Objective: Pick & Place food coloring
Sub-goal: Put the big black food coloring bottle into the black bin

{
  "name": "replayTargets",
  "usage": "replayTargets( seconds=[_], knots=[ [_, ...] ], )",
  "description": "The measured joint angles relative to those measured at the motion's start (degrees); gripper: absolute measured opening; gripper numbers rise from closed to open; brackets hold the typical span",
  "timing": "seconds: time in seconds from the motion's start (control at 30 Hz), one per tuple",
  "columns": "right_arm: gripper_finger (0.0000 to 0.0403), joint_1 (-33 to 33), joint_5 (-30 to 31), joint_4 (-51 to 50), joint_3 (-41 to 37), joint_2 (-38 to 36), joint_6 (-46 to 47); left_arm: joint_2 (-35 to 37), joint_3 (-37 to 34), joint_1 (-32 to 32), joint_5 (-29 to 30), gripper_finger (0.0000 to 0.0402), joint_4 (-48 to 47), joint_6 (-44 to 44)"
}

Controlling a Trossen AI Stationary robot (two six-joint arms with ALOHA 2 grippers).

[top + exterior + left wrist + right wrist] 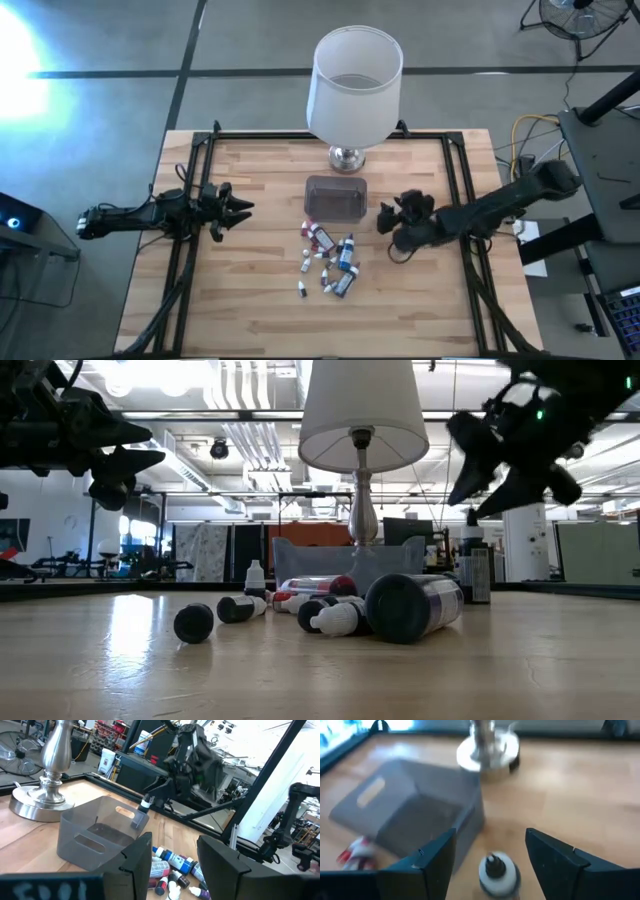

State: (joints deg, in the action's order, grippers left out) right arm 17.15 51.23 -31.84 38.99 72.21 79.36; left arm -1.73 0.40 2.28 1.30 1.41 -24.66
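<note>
A small clear plastic tub (336, 197) with smooth rectangular walls and slotted handle cut-outs sits on the pale wood-plank table (260, 310), and everything else is placed from it. Just behind the tub stands a lamp (353, 88) with a wide white cylindrical shade and a polished metal base. The base nearly touches the tub's far wall.

The food coloring bottles (330, 262) lie scattered in a loose heap on the wood just in front of the tub. They are tiny rounded droppers with white tips and red, blue or dark bodies. Most lie on their sides, a few touching each other, and the nearest ones lie close against the tub's front wall. One more little bottle (473, 565), white-shouldered with a dark cap, stands upright on the table beside the tub's right side, away from the heap.

The right gripper (392, 224) hangs above the table just right of the tub, over that upright bottle. Its dark angular fingers are partly open and hold nothing. In its wrist view the bottle's white shoulder and cap (498, 870) show in the gap between them.

The left gripper (236, 210) waits well to the left of the tub, raised off the wood. Its fingers are parted and empty, pointing toward the tub and the heap.

A black metal frame (196, 150) runs along the table's edges.
</note>
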Motion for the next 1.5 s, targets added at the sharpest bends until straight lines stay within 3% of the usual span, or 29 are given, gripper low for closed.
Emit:
replayTargets(
  seconds=[0.13,0.27,0.43,0.67,0.9,1.07,1.27,1.5],
  knots=[
    [0.0233,-7.7,-18.7,-8.1,2.4,-7.7,-2.8,0.0,0.0,0.0,0.0,0.0135,0.0,0.0],
    [0.0233,-16.9,-34.9,-8.3,2.9,-10.7,-8.7,0.0,0.0,0.0,0.0,0.0135,0.0,0.0],
    [0.0233,-21.7,-45.8,-6.0,2.9,-8.7,-13.2,0.0,0.0,0.0,0.0,0.0135,0.0,0.0],
    [0.0233,-21.7,-46.7,-6.3,7.6,-1.9,-17.8,0.0,0.0,0.0,0.0,0.0135,0.0,0.0],
    [0.0233,-21.7,-41.6,-22.7,18.4,9.4,-23.6,0.0,0.0,0.0,0.0,0.0135,0.0,0.0],
    [0.0233,-21.7,-41.3,-24.4,24.2,15.1,-28.1,0.0,0.0,0.0,0.0,0.0135,0.0,0.0],
    [0.0233,-21.9,-42.6,-30.5,29.1,18.4,-29.5,0.0,0.0,0.0,0.0,0.0135,0.0,0.0],
    [0.0233,-22.2,-45.2,-32.8,27.7,17.9,-30.2,0.0,0.0,0.0,0.0,0.0135,0.0,0.0]
  ],
)
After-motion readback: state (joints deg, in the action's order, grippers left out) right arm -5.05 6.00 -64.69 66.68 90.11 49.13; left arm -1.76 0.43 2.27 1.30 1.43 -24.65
